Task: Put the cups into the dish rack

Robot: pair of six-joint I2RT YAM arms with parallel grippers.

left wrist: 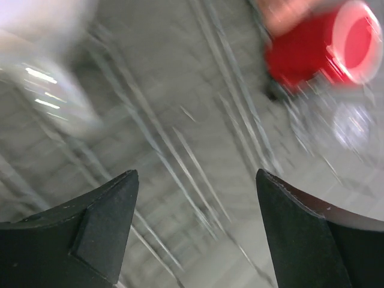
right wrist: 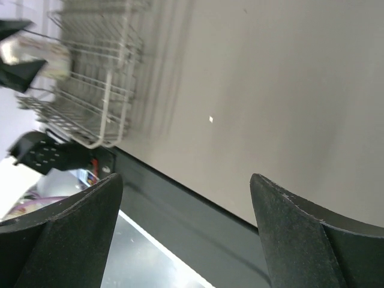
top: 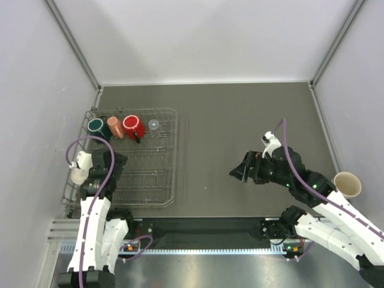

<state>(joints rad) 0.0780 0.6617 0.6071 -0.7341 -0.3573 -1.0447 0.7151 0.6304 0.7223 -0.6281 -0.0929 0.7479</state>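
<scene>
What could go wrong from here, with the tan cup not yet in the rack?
1. The tan cup stands near the table's right edge, close beside the right arm. A swing of that arm could knock it over or off.
2. The white mug sits at the dish rack's left edge, next to the open left gripper. A careless move there might tip it.

Left arm [top: 96, 237] and right arm [top: 324, 231] wear white shells over black joints. A purple cable [top: 90, 138] trails along each. End effector fingers [left wrist: 96, 228] are matte black.
</scene>
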